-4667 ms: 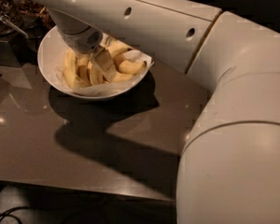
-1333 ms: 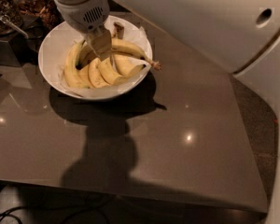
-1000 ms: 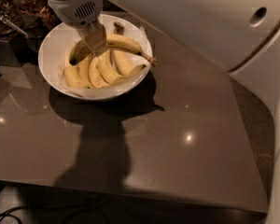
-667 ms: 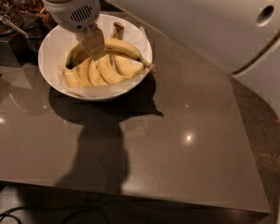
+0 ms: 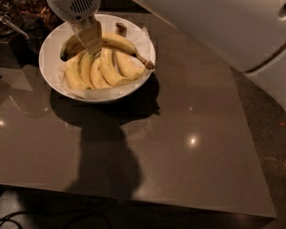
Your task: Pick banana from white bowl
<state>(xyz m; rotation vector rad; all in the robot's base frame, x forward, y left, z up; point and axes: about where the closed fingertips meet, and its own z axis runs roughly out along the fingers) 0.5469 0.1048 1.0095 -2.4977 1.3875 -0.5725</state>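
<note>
The white bowl point(image 5: 46, 66) stands at the back left of the table, lined with crinkled white paper. The banana point(image 5: 120, 42), long and strongly curved with a dark stem end at the right, arches over several shorter bananas point(image 5: 107, 69) in the bowl. My gripper point(image 5: 91, 43) reaches down into the bowl from above, and its tan fingers are closed on the left-middle part of the long banana. The fingers hide that part of the banana.
The bowl sits on a glossy brown table point(image 5: 181, 128) whose front and right edges are in view. Dark cluttered items and a metal utensil point(image 5: 14, 13) lie at the far left back. My white arm point(image 5: 219, 18) fills the upper right.
The gripper has shifted slightly up and to the left over the bowl, and has closed on the long banana. The arm's shadow on the table has moved with it.
</note>
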